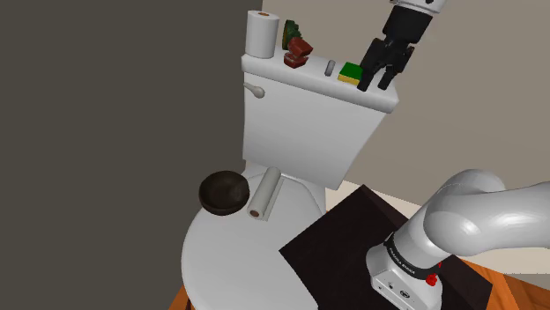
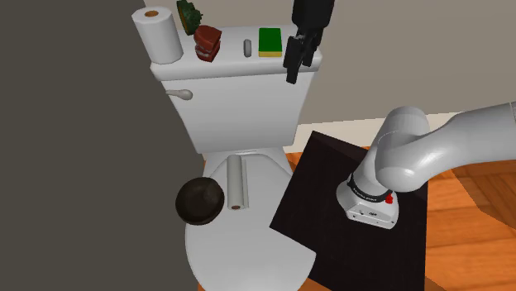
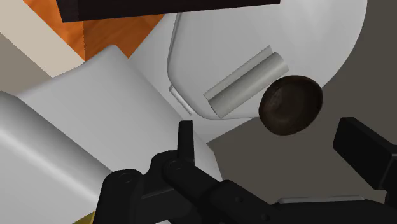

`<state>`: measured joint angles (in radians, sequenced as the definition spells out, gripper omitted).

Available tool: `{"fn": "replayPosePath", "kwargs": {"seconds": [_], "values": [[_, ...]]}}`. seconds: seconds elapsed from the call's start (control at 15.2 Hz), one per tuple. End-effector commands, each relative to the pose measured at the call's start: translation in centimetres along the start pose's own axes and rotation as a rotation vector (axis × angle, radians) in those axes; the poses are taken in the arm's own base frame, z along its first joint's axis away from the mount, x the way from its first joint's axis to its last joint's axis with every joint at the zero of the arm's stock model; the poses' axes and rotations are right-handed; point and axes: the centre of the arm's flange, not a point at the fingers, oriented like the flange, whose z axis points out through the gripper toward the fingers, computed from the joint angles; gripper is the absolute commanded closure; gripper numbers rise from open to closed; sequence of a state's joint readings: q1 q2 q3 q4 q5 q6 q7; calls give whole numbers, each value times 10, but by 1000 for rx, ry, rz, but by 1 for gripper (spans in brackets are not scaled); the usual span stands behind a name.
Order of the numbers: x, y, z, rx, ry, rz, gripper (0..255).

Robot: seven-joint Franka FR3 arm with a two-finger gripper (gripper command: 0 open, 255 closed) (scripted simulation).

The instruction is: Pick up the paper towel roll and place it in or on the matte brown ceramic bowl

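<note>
A long, pale paper towel roll (image 1: 264, 195) (image 2: 237, 183) (image 3: 247, 83) lies on its side on the closed toilet lid (image 1: 229, 255). A dark brown bowl (image 1: 222, 191) (image 2: 200, 201) (image 3: 292, 104) sits right beside it, at the lid's edge on the shoulder view's left. My black gripper (image 1: 375, 84) (image 2: 293, 68) (image 3: 267, 133) hangs open and empty high above the tank's end nearest the stand, far from roll and bowl. Through the wrist camera both lie well below, beyond the fingers.
The white tank (image 1: 308, 123) carries an upright white roll (image 1: 261, 33), a green plant (image 1: 291, 31), a red object (image 1: 298, 51), a small grey cylinder (image 1: 328, 68) and a green-and-yellow sponge (image 1: 351, 72) just by my fingers. The dark stand (image 1: 353, 238) adjoins the toilet.
</note>
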<state>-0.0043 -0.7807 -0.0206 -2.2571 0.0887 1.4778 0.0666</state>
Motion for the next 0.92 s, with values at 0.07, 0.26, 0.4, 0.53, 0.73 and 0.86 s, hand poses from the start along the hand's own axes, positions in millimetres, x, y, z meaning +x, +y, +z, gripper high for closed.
{"fn": "replayPosePath", "kwargs": {"seconds": [0.07,0.26,0.4,0.53,0.73,0.86], "values": [[1,-5,12,-1,2,22,0],[6,-20,48,-4,8,89,0],[10,-30,73,-7,12,134,0],[15,-40,97,-9,16,178,0],[23,-54,133,-12,22,245,0],[28,-63,157,-15,26,289,0]]}}
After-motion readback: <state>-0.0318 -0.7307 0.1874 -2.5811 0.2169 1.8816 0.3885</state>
